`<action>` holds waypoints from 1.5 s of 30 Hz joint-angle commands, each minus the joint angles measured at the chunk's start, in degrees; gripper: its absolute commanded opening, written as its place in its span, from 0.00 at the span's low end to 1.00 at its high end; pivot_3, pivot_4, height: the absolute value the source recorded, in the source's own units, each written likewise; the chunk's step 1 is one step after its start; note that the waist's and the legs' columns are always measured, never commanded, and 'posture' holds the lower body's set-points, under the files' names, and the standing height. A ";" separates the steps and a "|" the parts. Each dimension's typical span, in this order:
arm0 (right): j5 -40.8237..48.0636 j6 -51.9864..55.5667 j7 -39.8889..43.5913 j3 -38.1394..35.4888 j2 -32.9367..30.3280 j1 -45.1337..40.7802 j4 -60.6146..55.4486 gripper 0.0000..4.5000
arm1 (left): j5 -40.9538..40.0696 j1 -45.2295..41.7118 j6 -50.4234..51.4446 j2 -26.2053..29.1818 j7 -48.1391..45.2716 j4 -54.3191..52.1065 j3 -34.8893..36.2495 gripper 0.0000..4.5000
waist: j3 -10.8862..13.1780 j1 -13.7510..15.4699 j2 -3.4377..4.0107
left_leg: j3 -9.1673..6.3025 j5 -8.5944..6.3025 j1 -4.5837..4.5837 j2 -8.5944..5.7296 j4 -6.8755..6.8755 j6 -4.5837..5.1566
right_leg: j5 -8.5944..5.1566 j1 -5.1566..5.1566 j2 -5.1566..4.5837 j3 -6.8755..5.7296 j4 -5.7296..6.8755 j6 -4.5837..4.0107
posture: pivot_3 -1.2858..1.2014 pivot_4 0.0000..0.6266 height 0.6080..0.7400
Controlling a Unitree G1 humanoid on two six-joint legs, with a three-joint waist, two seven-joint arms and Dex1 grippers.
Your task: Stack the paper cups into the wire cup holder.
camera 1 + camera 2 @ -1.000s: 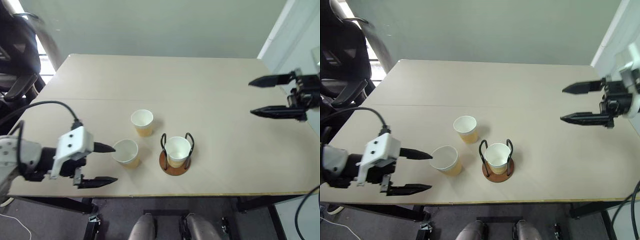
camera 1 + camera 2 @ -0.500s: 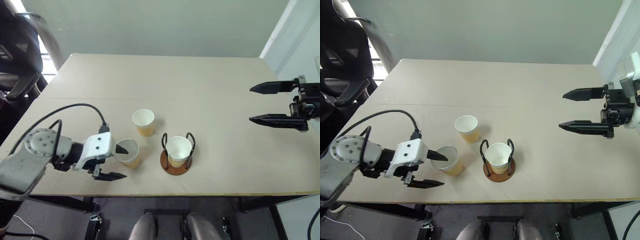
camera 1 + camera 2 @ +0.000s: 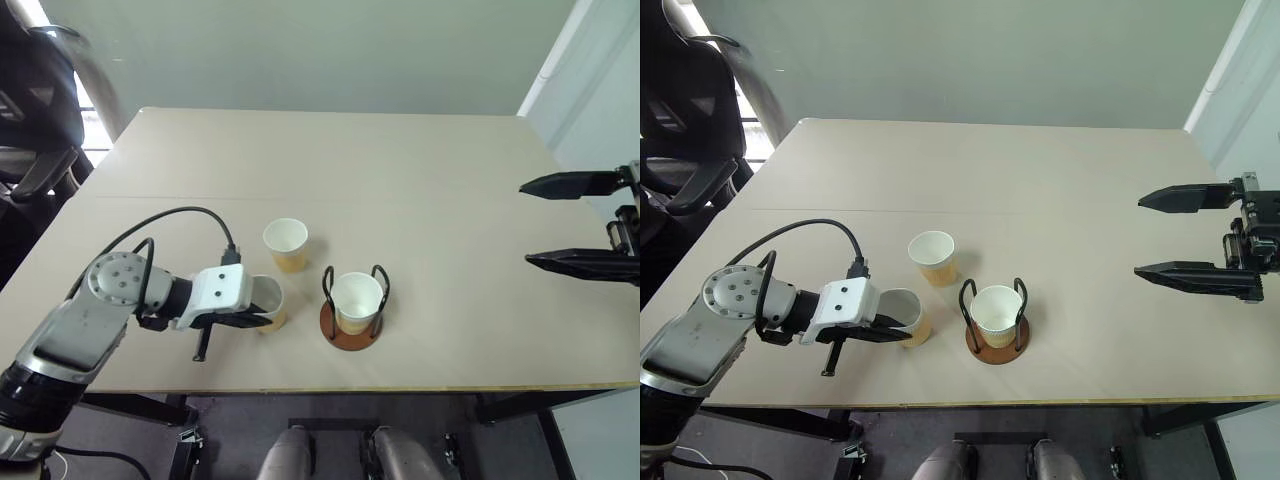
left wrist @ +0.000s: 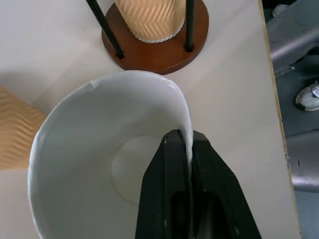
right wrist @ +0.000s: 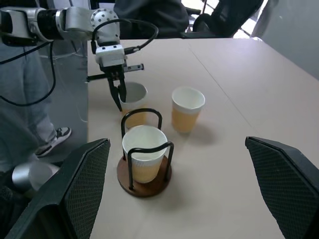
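Observation:
Three paper cups stand on the table. One sits inside the wire cup holder (image 3: 349, 331), a brown disc with black loops. A second paper cup (image 3: 286, 243) stands free behind and to the left of it. My left gripper (image 3: 258, 320) is shut on the rim wall of the third cup (image 3: 270, 300), just left of the holder. In the left wrist view one finger is inside the cup (image 4: 99, 149) and one outside, and they pinch the wall. My right gripper (image 3: 524, 224) hangs open above the table's right edge, far from the cups, with nothing between its fingers.
The tan table (image 3: 330, 160) has bare room behind and to the right of the cups. Its front edge (image 3: 400, 388) runs close below the holder. A black office chair (image 3: 35, 110) stands off the far left corner. A black cable (image 3: 170, 225) loops over my left arm.
My left gripper moved right to the nearest cup and shut on its rim wall. The right gripper drew back toward the right edge and stayed open.

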 commanded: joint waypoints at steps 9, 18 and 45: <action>3.91 0.70 -3.03 -6.44 -3.25 1.22 -4.04 1.00 | -12.22 -31.57 7.26 0.83 -14.16 7.75 3.15 0.00 | -0.01 0.62 0.02 | -0.14 0.05 -0.07 -0.08 0.28 0.18 | 0.09 0.14 -0.02 0.03 -0.01 0.13 | 0.52 0.24 1.00; 7.35 6.92 -5.33 -17.49 -5.26 8.19 -9.59 1.00 | -18.25 -54.98 -5.28 -13.09 -15.54 24.90 -14.84 0.00 | -0.01 0.98 0.06 | -0.14 -0.38 -0.32 -0.25 0.98 0.68 | 0.15 0.36 -0.11 0.12 -0.18 0.76 | 0.52 0.24 1.00; 13.65 16.71 -13.26 -32.75 -7.32 15.47 -17.94 1.00 | -30.56 -62.15 -22.20 -16.31 -15.54 29.48 -45.50 0.00 | 0.00 1.43 0.22 | 0.16 -0.92 -0.62 -0.42 1.41 1.39 | 0.17 0.56 -0.35 0.23 -0.88 1.69 | 0.52 0.24 1.00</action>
